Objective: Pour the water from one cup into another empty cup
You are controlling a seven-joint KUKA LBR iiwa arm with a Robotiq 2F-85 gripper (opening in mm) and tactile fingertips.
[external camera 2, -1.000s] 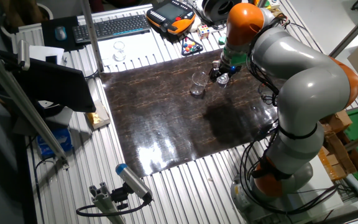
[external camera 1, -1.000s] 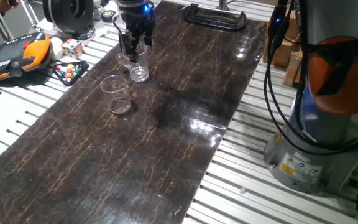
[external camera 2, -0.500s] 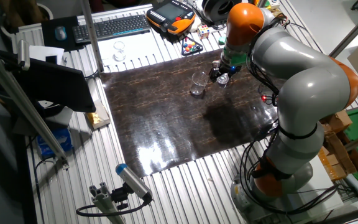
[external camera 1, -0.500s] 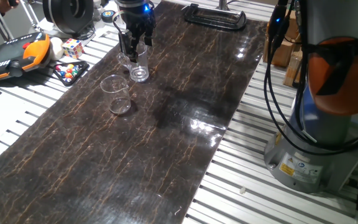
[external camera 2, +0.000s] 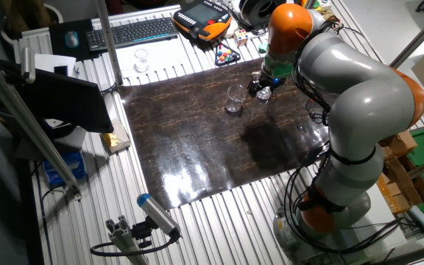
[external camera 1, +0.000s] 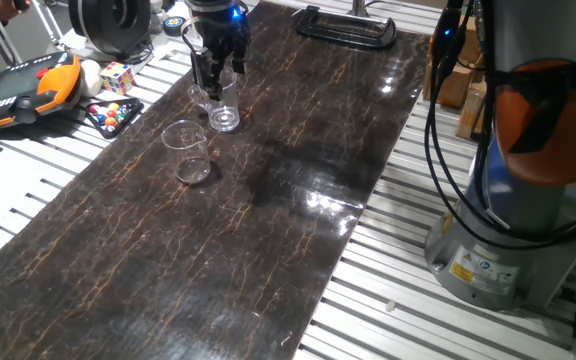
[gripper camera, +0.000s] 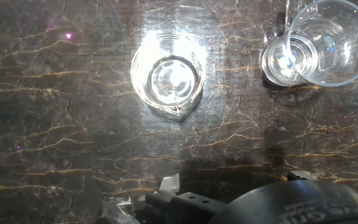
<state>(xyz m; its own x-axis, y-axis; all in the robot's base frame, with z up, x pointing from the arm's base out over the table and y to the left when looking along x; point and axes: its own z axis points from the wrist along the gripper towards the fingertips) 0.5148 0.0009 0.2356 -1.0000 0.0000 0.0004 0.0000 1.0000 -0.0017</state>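
Where the dark marbled table (external camera 1: 268, 230) nears its far end, the straight-sided tumbler (external camera 1: 225, 108) stands upright on its thick base, long axis vertical, narrow rim up; clear glass, its water too faint to make out. The pincer (external camera 1: 216, 72) hangs directly over it, dark fingers (external camera 1: 200, 72) reaching down about the rim; they stand open and do not clamp the glass. Near it, toward the closer end of the table, the tapered cup (external camera 1: 187, 151) also stands upright, wide rim up, thin clear wall, apart from the tumbler. In the hand view both are seen from above, the tapered cup as concentric rings, the tumbler at the upper right. Beyond the table's edge lie an orange-and-black pendant (external camera 1: 28, 88), a puzzle cube (external camera 1: 116, 77) and a tray of coloured balls (external camera 1: 111, 114).
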